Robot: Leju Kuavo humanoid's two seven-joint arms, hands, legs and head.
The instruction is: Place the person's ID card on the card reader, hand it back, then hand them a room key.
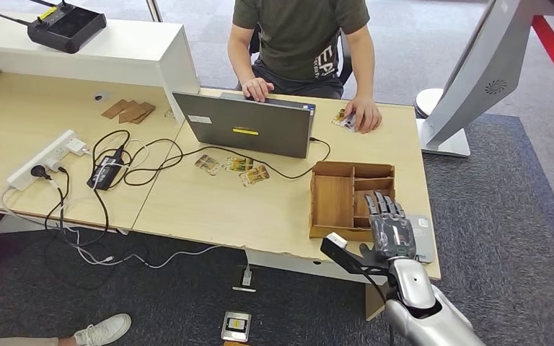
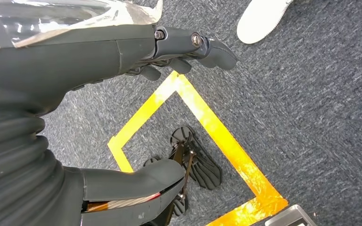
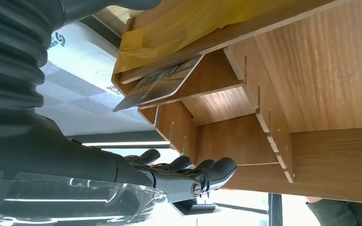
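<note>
My right hand (image 1: 389,225) hovers with fingers straight and apart over the near right corner of the wooden divided box (image 1: 335,198), holding nothing. In the right wrist view its fingers (image 3: 191,172) stretch beside the box's compartments (image 3: 283,94), where one card (image 3: 160,84) leans in a slot. A grey card reader (image 1: 425,239) lies just right of the box, partly hidden by my hand. The person's hand (image 1: 364,114) rests on a card (image 1: 344,120) at the table's far right. My left hand (image 2: 169,52) hangs over the floor, fingers apart and holding nothing.
An open laptop (image 1: 249,130) stands between the person and the box, its cable running past three loose cards (image 1: 234,164). A power strip (image 1: 43,158) and tangled cables lie at the left. A white stand (image 1: 469,79) rises right of the table.
</note>
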